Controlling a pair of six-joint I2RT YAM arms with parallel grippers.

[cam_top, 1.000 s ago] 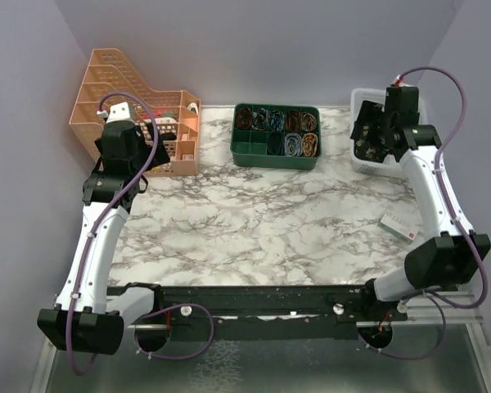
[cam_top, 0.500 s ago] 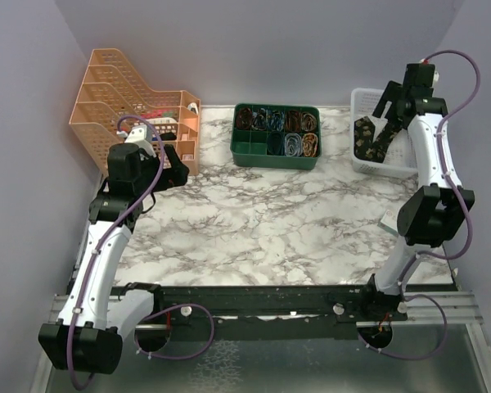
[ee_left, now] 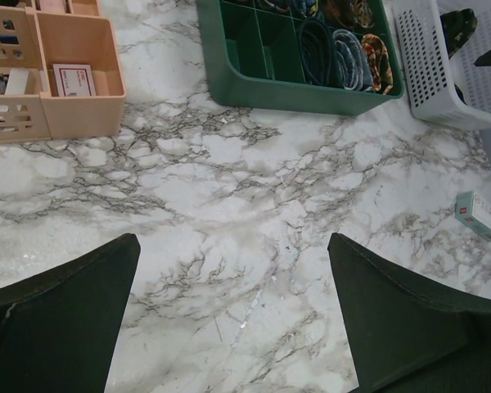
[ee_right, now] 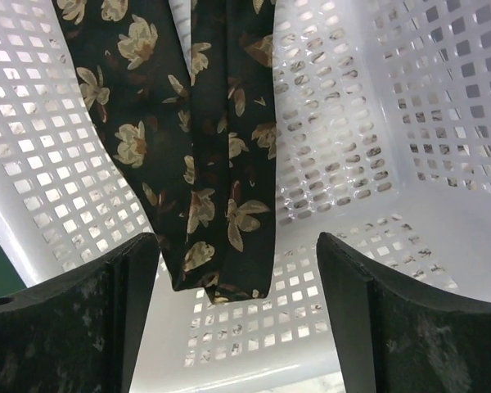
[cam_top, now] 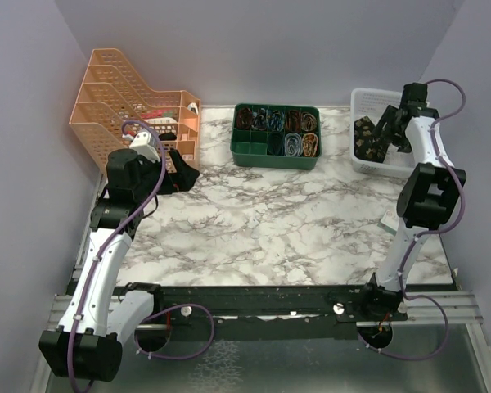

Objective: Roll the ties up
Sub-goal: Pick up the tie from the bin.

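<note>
Tie (ee_right: 204, 147) lies in white basket (ee_right: 352, 123) — right gripper (ee_right: 236, 246) parted astride it, not clamped; left gripper (ee_left: 233, 246) spread wide.

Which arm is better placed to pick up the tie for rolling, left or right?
Right, most likely. The right gripper hangs over the white basket, jaws open, with the dark floral tie lined up between them. The left gripper is open over the bare marble table, far from the basket.
</note>
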